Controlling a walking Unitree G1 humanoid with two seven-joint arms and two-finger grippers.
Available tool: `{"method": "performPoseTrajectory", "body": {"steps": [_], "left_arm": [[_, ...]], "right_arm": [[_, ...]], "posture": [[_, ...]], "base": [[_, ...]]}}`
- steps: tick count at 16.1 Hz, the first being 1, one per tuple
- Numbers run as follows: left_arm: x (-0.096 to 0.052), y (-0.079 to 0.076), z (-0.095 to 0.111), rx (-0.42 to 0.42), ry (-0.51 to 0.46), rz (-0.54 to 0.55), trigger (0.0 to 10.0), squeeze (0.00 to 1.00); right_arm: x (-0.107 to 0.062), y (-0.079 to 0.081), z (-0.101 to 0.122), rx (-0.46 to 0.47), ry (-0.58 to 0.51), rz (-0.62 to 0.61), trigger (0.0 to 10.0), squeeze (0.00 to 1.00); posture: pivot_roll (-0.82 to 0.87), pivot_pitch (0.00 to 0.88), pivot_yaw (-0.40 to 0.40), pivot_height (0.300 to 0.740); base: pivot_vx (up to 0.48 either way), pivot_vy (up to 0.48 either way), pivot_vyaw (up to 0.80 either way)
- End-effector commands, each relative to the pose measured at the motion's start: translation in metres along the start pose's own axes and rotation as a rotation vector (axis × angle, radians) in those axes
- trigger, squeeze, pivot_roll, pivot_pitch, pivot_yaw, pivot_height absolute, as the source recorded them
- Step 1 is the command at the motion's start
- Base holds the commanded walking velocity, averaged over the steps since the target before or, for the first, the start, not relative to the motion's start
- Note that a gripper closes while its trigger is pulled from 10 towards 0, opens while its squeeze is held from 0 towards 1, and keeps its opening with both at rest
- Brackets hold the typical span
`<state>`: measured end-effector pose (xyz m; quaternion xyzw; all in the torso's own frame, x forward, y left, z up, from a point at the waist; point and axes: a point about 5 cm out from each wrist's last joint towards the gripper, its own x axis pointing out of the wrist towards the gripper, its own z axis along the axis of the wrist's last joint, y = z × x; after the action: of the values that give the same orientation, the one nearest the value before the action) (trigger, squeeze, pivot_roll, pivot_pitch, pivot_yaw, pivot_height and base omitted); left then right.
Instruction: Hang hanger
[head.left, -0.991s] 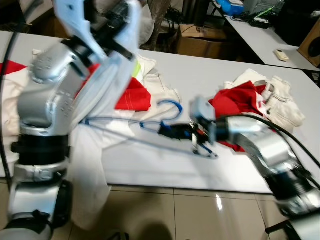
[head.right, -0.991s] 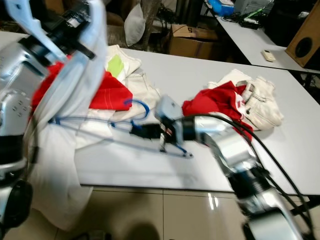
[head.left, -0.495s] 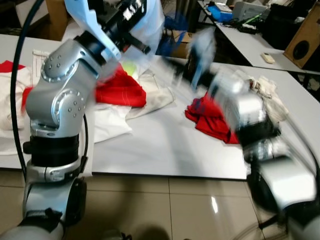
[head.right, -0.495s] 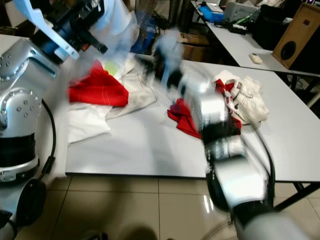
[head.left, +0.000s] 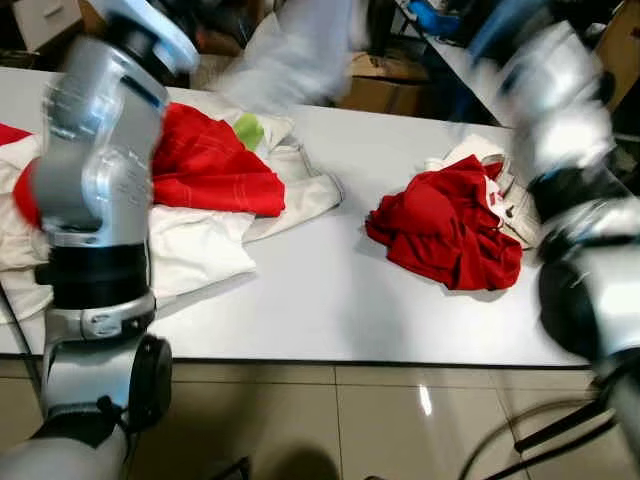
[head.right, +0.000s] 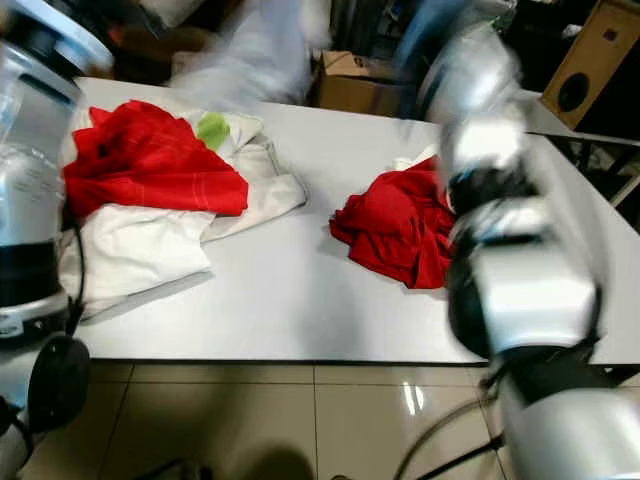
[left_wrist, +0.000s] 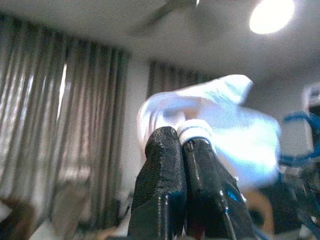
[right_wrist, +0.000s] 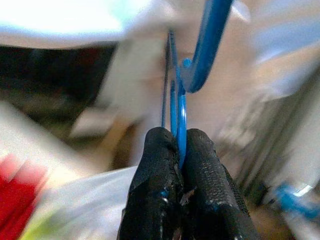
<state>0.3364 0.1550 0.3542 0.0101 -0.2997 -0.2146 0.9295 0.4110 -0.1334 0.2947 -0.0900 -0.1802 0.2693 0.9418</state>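
**Carry the hanger up level**

Your right gripper (right_wrist: 177, 150) is clamped on the blue wire hanger (right_wrist: 176, 107), raised above the white table (head.left: 330, 300). Your left gripper (left_wrist: 181, 145) pinches the white garment (left_wrist: 220, 125). Lift both together, with the cloth still off the hanger.

Reds and whites on a pale table

A plain red garment (head.left: 450, 225) sits crumpled on the white table (head.left: 330, 300); a red shirt (head.left: 205, 165) with faint stripes tops cream-white cloth (head.left: 195, 245), beside a lime-green patch (head.left: 247, 130). The hanger (right_wrist: 180, 115) is bright blue between black fingers (right_wrist: 155, 200); silver arms.
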Motion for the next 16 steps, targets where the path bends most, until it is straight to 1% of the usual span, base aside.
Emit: {"method": "performPoseTrajectory", "body": {"steps": [1, 2, 3, 4, 5, 6, 7, 8, 9, 10, 11, 12, 13, 14, 15, 16], "left_arm": [[-0.004, 0.003, -0.026, 0.081, 0.131, 0.044, 10.0, 0.0], [-0.014, 0.012, -0.06, 0.134, 0.291, 0.129, 10.0, 0.0], [-0.02, 0.016, -0.075, 0.152, 0.355, 0.158, 10.0, 0.0], [-0.033, 0.024, -0.1, 0.181, 0.467, 0.23, 10.0, 0.0], [-0.05, 0.039, -0.124, 0.224, 0.581, 0.333, 10.0, 0.0], [-0.063, 0.051, -0.136, 0.253, 0.648, 0.417, 10.0, 0.0], [-0.066, 0.058, -0.138, 0.274, 0.661, 0.463, 10.0, 0.0], [-0.063, 0.062, -0.134, 0.261, 0.636, 0.481, 10.0, 0.0], [-0.053, 0.07, -0.124, 0.287, 0.582, 0.495, 10.0, 0.0], [-0.04, 0.081, -0.11, 0.329, 0.526, 0.515, 10.0, 0.0], [-0.028, 0.088, -0.096, 0.358, 0.467, 0.538, 10.0, 0.0], [-0.02, 0.096, -0.08, 0.388, 0.409, 0.571, 10.0, 0.0], [-0.006, 0.111, -0.042, 0.43, 0.258, 0.651, 10.0, 0.0], [0.0, 0.122, -0.007, 0.456, 0.107, 0.71, 10.0, 0.0], [-0.002, 0.128, 0.005, 0.468, 0.074, 0.696, 10.0, 0.0], [-0.016, 0.133, -0.014, 0.518, 0.192, 0.632, 10.0, 0.0]], "right_arm": [[-0.013, 0.02, -0.037, -0.006, 0.126, 0.152, 10.0, 0.0], [-0.033, 0.044, -0.074, 0.041, 0.22, 0.278, 10.0, 0.0], [-0.042, 0.053, -0.087, 0.062, 0.25, 0.323, 10.0, 0.0], [-0.061, 0.068, -0.108, 0.096, 0.297, 0.405, 10.0, 0.0], [-0.08, 0.079, -0.123, 0.125, 0.331, 0.47, 10.0, 0.0], [-0.093, 0.083, -0.128, 0.149, 0.339, 0.508, 10.0, 0.0], [-0.1, 0.084, -0.127, 0.16, 0.336, 0.531, 10.0, 0.0], [-0.104, 0.084, -0.124, 0.17, 0.329, 0.555, 10.0, 0.0], [-0.111, 0.088, -0.118, 0.175, 0.319, 0.608, 10.0, 0.0], [-0.117, 0.092, -0.114, 0.174, 0.316, 0.659, 10.0, 0.0], [-0.12, 0.094, -0.11, 0.175, 0.313, 0.684, 10.0, 0.0], [-0.121, 0.095, -0.108, 0.174, 0.309, 0.69, 10.0, 0.0], [-0.122, 0.096, -0.104, 0.169, 0.299, 0.691, 10.0, 0.0], [-0.125, 0.097, -0.1, 0.167, 0.292, 0.684, 10.0, 0.0], [-0.128, 0.099, -0.096, 0.177, 0.284, 0.676, 10.0, 0.0], [-0.134, 0.103, -0.092, 0.188, 0.284, 0.672, 10.0, 0.0]], "posture": [[0.03, 0.0, -0.111, 0.74], [0.03, 0.0, -0.104, 0.74], [0.03, 0.0, -0.104, 0.74], [0.03, 0.0, -0.101, 0.74], [0.01, 0.0, -0.084, 0.74], [0.01, 0.0, -0.081, 0.74], [0.0, 0.0, -0.07, 0.74], [0.0, 0.0, -0.07, 0.74], [0.0, 0.0, -0.071, 0.74], [0.01, 0.0, -0.077, 0.74], [0.01, 0.0, -0.08, 0.74], [0.01, 0.0, -0.078, 0.74], [0.0, 0.0, -0.075, 0.74], [0.0, 0.0, -0.068, 0.74], [0.0, 0.0, -0.062, 0.74], [0.0, 0.0, -0.057, 0.74]], "base": [[0.0, 0.0, 0.0], [0.0, 0.0, 0.0], [0.0, 0.0, 0.0], [0.0, 0.0, 0.0], [0.0, 0.0, 0.0], [0.0, 0.0, 0.0], [0.0, 0.0, 0.0], [0.0, 0.0, 0.0], [0.0, 0.0, 0.0], [0.0, 0.0, 0.0], [0.0, 0.0, 0.0], [0.0, 0.0, 0.0], [0.0, 0.0, 0.0], [0.0, 0.0, 0.0], [0.0, 0.0, 0.0], [0.0, 0.0, 0.0]]}}
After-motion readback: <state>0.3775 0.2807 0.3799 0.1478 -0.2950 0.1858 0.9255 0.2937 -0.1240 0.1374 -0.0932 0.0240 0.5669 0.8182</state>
